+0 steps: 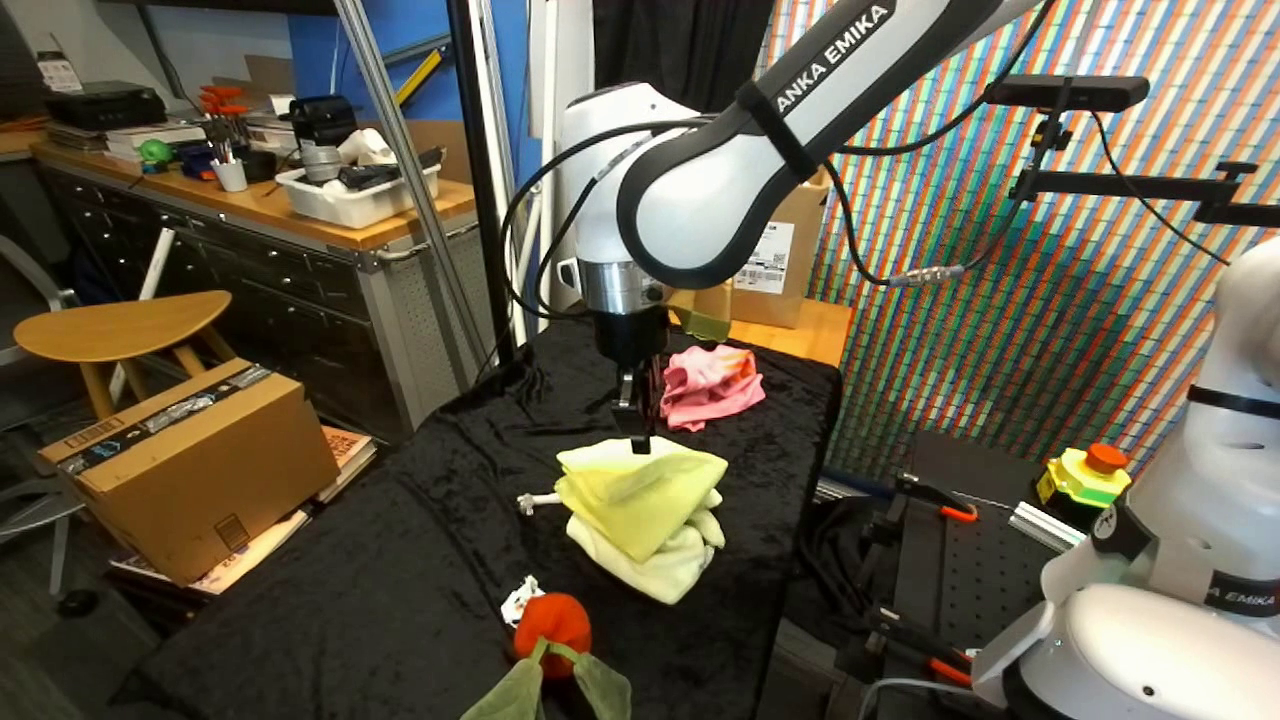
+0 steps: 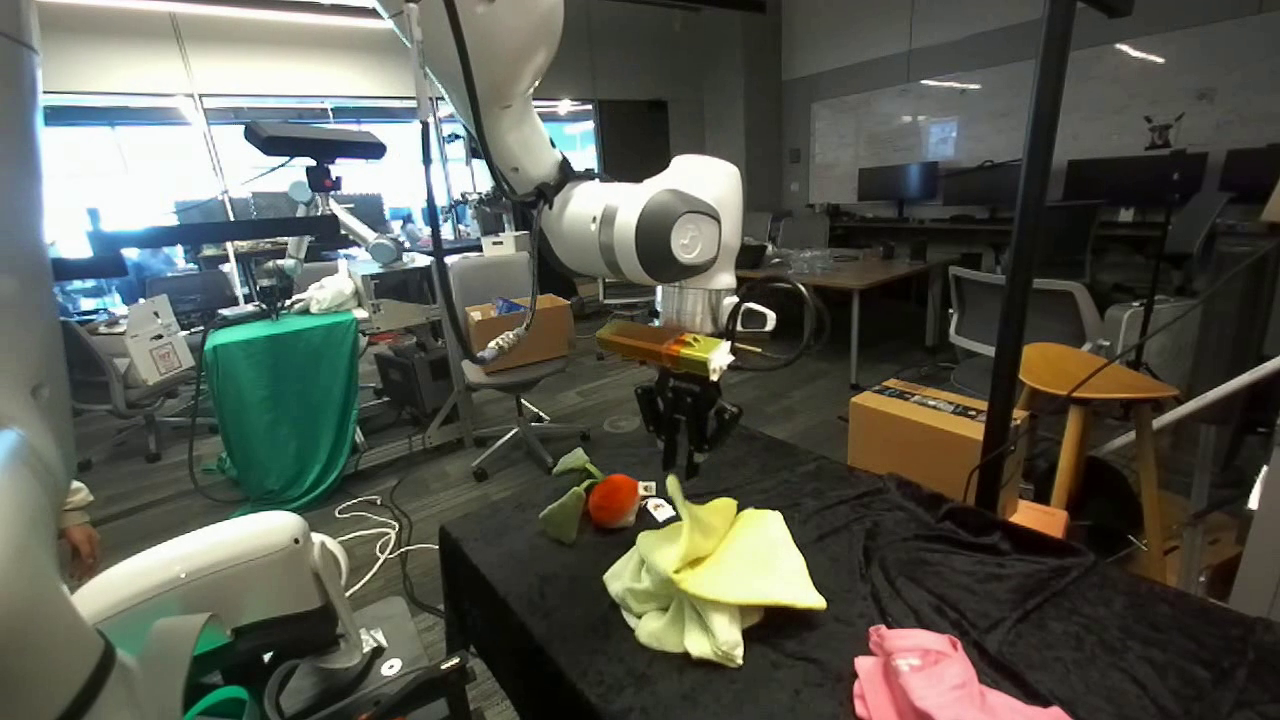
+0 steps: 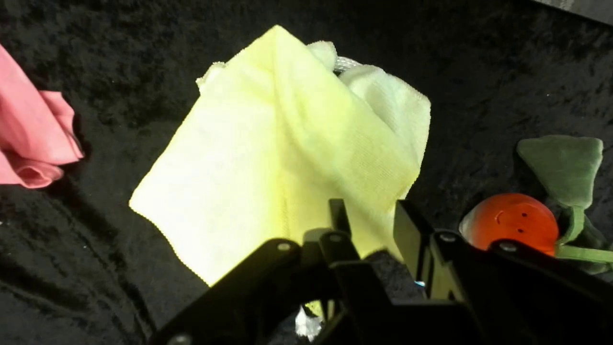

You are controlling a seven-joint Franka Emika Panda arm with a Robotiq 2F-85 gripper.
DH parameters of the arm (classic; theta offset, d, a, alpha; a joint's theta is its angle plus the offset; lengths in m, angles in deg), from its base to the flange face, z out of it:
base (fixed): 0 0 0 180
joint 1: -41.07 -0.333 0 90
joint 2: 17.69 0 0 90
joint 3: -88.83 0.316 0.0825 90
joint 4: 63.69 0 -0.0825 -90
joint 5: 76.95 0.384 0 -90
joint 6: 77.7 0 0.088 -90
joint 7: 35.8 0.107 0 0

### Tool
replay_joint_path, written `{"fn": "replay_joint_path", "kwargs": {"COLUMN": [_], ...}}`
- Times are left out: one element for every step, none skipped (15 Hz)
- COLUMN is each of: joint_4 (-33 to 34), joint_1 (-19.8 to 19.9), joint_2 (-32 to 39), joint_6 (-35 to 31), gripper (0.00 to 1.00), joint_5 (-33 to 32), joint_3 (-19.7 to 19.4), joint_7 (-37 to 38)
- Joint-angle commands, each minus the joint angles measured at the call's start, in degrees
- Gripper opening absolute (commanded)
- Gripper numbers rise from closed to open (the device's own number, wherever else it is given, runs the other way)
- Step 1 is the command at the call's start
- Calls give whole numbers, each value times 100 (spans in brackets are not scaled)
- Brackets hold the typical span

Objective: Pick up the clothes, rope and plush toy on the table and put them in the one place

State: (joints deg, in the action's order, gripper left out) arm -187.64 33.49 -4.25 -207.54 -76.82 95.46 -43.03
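Observation:
A yellow cloth [image 1: 640, 490] lies heaped on a paler cloth [image 1: 665, 580] on the black-covered table; the heap also shows in an exterior view [image 2: 740, 570] and the wrist view [image 3: 239, 163]. A white rope's knotted end [image 1: 530, 502] sticks out; a bit of rope shows in the wrist view [image 3: 347, 63], the rest hidden. A pink cloth [image 1: 710, 385] lies apart, also in the wrist view [image 3: 28, 124]. The red plush toy [image 2: 612, 500] with green leaves lies on the opposite side [image 3: 515, 223]. My gripper [image 3: 368, 203] is open and empty above the yellow cloth's edge.
The table's black cover [image 1: 400, 570] is wrinkled. A cardboard box [image 1: 770, 260] stands behind the arm. Another box [image 1: 210, 460] is on the floor side. A second robot arm [image 1: 1180, 500] and an emergency stop [image 1: 1085, 480] stand beside the table. A black pole [image 2: 1025, 250] rises at the table's edge.

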Motion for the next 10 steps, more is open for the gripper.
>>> {"fn": "replay_joint_path", "kwargs": {"joint_4": [245,267,273,276,273,282,292,285,287,292], "joint_1": [66,80,111,120,136,171,214,247,283,328], "joint_2": [187,206,212,234,234,241,265,277,308,339], "joint_6": [36,13,-9,-110,-191,-226,-265,-321,-375,-402], "gripper": [64,73,80,88,95,99,100,100,100,100], "joint_5": [-125,-133,-127,-161,-225,-226,-238,-253,-266,-257], "joint_3": [-37,-69,-103,-162,-250,-317,-398,-484,-562,-651], "joint_7": [37,101,124,267,455,579,717,909,1039,1212]}}
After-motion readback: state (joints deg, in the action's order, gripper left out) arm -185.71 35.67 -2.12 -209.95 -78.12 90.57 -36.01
